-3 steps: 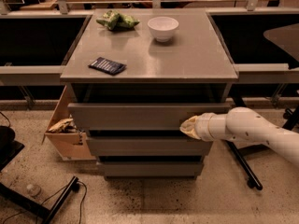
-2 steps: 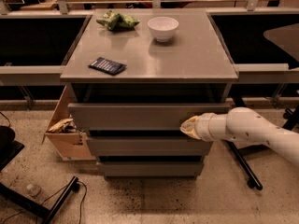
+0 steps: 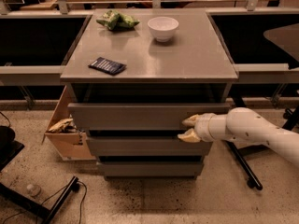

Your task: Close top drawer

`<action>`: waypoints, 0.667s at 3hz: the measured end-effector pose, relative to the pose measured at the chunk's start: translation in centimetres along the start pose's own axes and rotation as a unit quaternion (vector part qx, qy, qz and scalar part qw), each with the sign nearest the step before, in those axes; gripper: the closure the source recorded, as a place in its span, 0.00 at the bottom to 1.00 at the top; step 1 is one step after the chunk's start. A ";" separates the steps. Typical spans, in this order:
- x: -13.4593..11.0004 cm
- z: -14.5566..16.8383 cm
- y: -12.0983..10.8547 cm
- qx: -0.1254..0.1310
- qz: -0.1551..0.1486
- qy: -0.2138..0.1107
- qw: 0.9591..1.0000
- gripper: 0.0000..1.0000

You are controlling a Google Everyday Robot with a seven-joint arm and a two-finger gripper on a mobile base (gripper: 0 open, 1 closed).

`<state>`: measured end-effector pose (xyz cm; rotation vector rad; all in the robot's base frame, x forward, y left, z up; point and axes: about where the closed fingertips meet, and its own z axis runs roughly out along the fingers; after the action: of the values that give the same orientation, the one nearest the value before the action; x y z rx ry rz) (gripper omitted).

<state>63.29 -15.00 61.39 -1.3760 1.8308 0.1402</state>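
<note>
The top drawer (image 3: 131,116) is the uppermost grey front of the cabinet. It stands pulled out a little, with a dark gap under the countertop. Its inside is hidden. My gripper (image 3: 188,129) comes in from the right on a white arm (image 3: 252,129). It sits at the right part of the drawer front, at its lower edge. The two pale fingers are spread apart, one on the front and one just below it, and hold nothing.
The countertop (image 3: 196,59) holds a white bowl (image 3: 162,28), a green bag (image 3: 117,20) and a dark packet (image 3: 107,65). Two lower drawer fronts (image 3: 145,146) sit below. A wooden box with wrappers (image 3: 65,132) stands at the left. Black stand legs (image 3: 243,167) and cables lie on the floor.
</note>
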 end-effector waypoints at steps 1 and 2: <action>0.0 0.0 0.0 0.000 0.000 0.000 1.000 0.00; 0.0 0.0 0.0 0.000 0.000 0.000 1.000 0.00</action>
<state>63.29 -14.99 61.39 -1.3761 1.8308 0.1403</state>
